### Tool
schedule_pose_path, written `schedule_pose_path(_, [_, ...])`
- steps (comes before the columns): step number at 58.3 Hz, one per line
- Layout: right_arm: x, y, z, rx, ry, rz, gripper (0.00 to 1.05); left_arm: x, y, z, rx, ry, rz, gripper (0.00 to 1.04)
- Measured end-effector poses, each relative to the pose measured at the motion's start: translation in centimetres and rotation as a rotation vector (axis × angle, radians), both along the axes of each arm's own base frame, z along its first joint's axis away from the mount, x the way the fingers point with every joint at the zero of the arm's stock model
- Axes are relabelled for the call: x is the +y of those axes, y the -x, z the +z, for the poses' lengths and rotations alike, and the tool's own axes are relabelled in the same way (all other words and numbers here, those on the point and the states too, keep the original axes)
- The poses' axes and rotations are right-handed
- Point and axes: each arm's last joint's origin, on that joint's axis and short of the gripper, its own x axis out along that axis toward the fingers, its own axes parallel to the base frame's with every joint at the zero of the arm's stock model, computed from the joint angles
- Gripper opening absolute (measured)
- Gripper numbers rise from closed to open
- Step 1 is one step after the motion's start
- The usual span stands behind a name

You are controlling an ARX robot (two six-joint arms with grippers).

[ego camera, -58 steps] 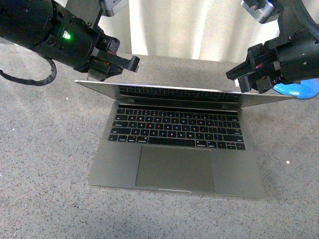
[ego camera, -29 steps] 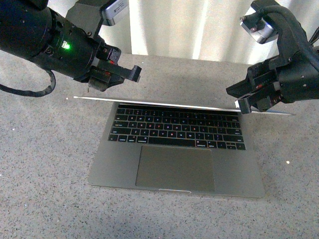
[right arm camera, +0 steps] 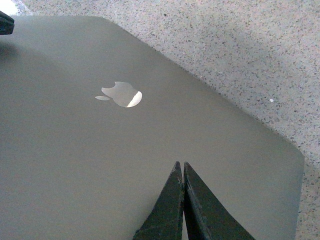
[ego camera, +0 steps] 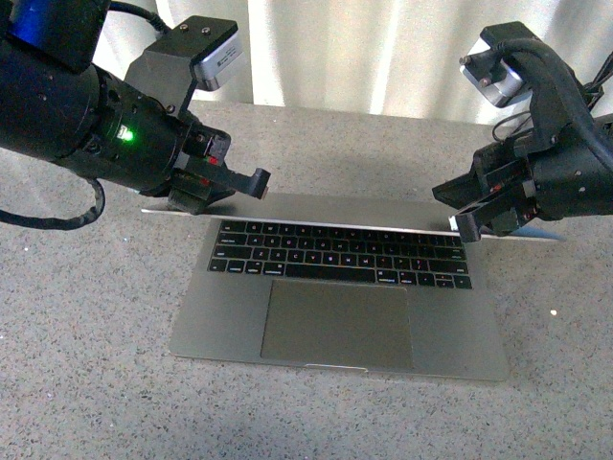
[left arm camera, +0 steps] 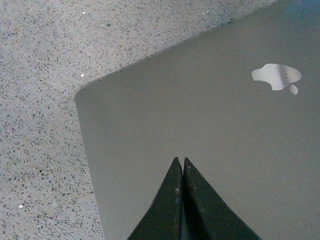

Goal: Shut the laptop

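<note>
The slim grey-silver metal laptop (ego camera: pixel 337 321) lies in the middle of the speckled grey stone tabletop (ego camera: pixel 86 364). Its long axis runs left to right, with the trackpad edge towards the robot and the hinge towards the tabletop's far edge. The black keyboard, except for its far edge, and the wide trackpad lie in view.

Beyond them the lid leans far forward over the base and shows from the front only as a thin grey band, so the screen is hidden. The wrist views show the lid's smooth back (left arm camera: pixel 200 130) with its pale apple logo (right arm camera: pixel 120 95).

The black left gripper (ego camera: pixel 251 182) is at the lid's far left corner and the black right gripper (ego camera: pixel 465 225) at its far right end. Each has its fingers pressed together and holds nothing. The tips are at the lid's surface, though actual contact cannot be made out.
</note>
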Motion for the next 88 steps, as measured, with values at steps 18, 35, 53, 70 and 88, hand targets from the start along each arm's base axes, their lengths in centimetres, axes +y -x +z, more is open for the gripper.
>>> schedule_pose_path(18, [0.1,0.6,-1.0,0.027,-0.009,-0.016,0.01,-0.1,0.6,-0.6,0.020,0.003,0.002,0.04])
schedule_pose_path(35, [0.1,1.2,-1.9,0.047,-0.017,-0.025,0.01,-0.4,1.3,-1.2,0.034,0.010,-0.001,0.04])
schedule_pose_path(53, [-0.8,1.3,-2.9,0.069,-0.014,-0.054,0.01,-0.8,1.7,-2.3,0.051,0.018,-0.001,0.04])
schedule_pose_path(70, [-1.2,1.2,-3.5,0.083,-0.018,-0.074,0.01,-1.1,2.2,-3.3,0.074,0.019,-0.002,0.04])
schedule_pose_path(88, [-1.1,1.2,-4.2,0.101,-0.034,-0.090,0.01,-1.3,2.4,-4.1,0.094,0.021,0.001,0.04])
